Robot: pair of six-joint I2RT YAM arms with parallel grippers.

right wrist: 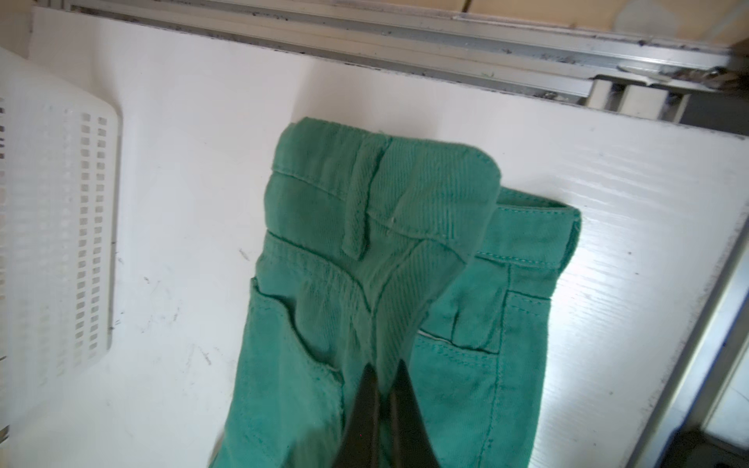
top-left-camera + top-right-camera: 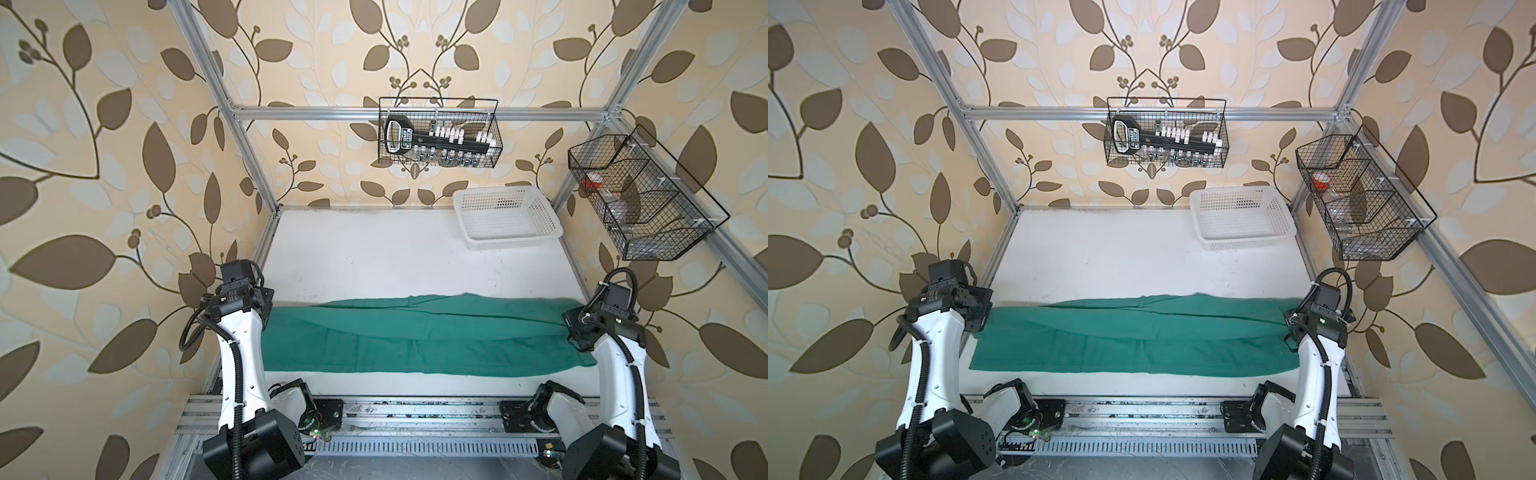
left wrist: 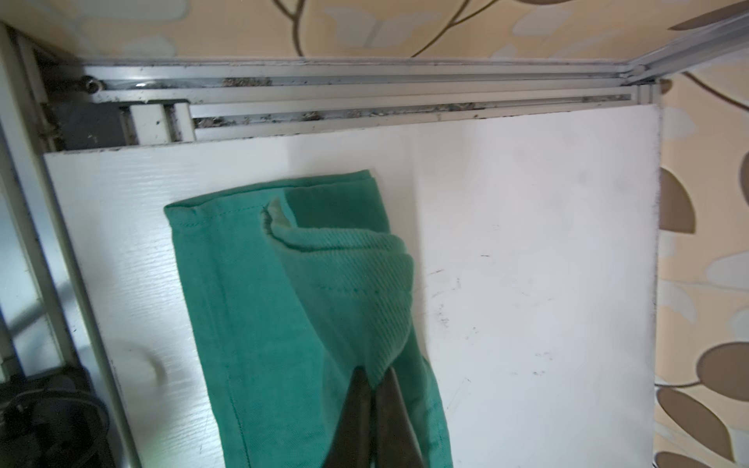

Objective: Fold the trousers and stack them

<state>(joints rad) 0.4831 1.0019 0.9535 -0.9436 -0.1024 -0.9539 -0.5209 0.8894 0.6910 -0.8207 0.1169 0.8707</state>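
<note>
Trousers (image 2: pixel 415 336) — ribbed teal twill — pinched by left tool (image 3: pixel 376 379) and right tool (image 1: pixel 385 370).

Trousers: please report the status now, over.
Both shut: left fingers near leg hem, right fingers near waistband. The long teal-green cloth trousers stretched across near side of white table. Far right, white perforated plastic basket, not in the way.
</note>
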